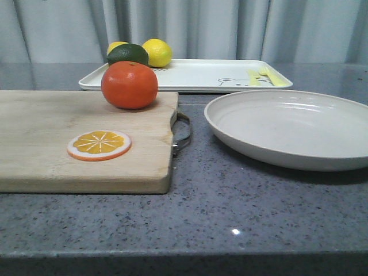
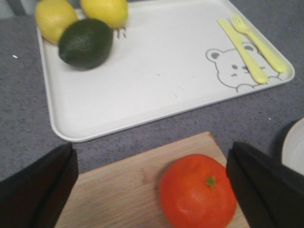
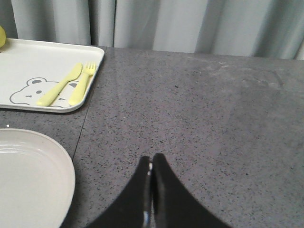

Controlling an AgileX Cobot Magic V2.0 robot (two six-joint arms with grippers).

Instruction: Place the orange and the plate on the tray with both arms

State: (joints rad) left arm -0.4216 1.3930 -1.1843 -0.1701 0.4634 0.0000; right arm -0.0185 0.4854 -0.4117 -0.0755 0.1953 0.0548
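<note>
The orange (image 1: 129, 84) (image 2: 197, 191) rests on the far right corner of a wooden cutting board (image 1: 63, 144) (image 2: 123, 190). My left gripper (image 2: 151, 185) hangs open above it, the fruit lying nearer one finger, untouched. The off-white plate (image 1: 290, 127) (image 3: 28, 180) sits on the counter to the right of the board. Behind both lies the white tray (image 1: 201, 75) (image 2: 156, 80) (image 3: 42, 61) with the bear drawing. My right gripper (image 3: 152, 159) is shut on nothing above bare counter, beside the plate. Neither gripper shows in the front view.
Two lemons (image 1: 157, 52) (image 2: 104, 10) and a dark green avocado (image 1: 127, 54) (image 2: 85, 42) occupy the tray's far left corner. An orange slice disc (image 1: 99, 145) lies on the board. The board's metal handle (image 1: 182, 133) points toward the plate. Curtains hang behind the grey counter.
</note>
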